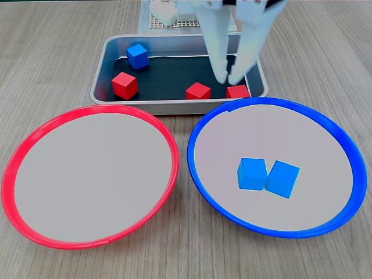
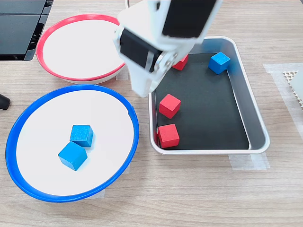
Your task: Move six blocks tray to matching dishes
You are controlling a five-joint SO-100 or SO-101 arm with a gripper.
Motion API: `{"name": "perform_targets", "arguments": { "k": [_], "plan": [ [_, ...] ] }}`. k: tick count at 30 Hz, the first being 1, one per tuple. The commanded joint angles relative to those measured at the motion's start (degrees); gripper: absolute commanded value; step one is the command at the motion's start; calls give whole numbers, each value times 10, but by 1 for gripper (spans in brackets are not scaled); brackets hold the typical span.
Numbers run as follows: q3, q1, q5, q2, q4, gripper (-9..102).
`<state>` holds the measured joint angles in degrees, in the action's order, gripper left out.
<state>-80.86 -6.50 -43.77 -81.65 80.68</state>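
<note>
Nearest in a fixed view sit two round dishes on the wooden worktop (image 1: 52,58): the red-rimmed dish (image 1: 35,131) bare, the blue-rimmed dish (image 1: 343,139) holding two blue blocks (image 1: 251,173) (image 1: 282,178) that touch each other. Behind them the metal tray (image 1: 110,49) contains three red blocks (image 1: 125,85) (image 1: 198,90) (image 1: 238,91) and one blue block (image 1: 137,56) at its far left. White tool (image 1: 227,78) hangs over the tray's right part, fingers nearly together, grasping nothing.

I can read no text, label, brand, number or sign on anything in either fixed view.
</note>
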Motion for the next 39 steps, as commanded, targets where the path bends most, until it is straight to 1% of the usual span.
{"name": "perform_targets", "arguments": {
  "k": [1,3,6,8,12,16,27,34,38,39],
  "plan": [
    [-43,40,-69,-83,81,1],
    [-77,71,-94,-109,96,9],
    [-121,111,-117,-116,76,22],
    [-135,120,-132,-105,57,25],
    [-143,113,-144,-82,25,25],
    [-144,94,-152,-40,-2,23],
    [-141,82,-143,39,-56,18],
    [-156,70,-171,36,-60,9],
    [-171,75,-223,11,-33,0],
    [-172,77,-229,6,-25,0]
  ]
}}
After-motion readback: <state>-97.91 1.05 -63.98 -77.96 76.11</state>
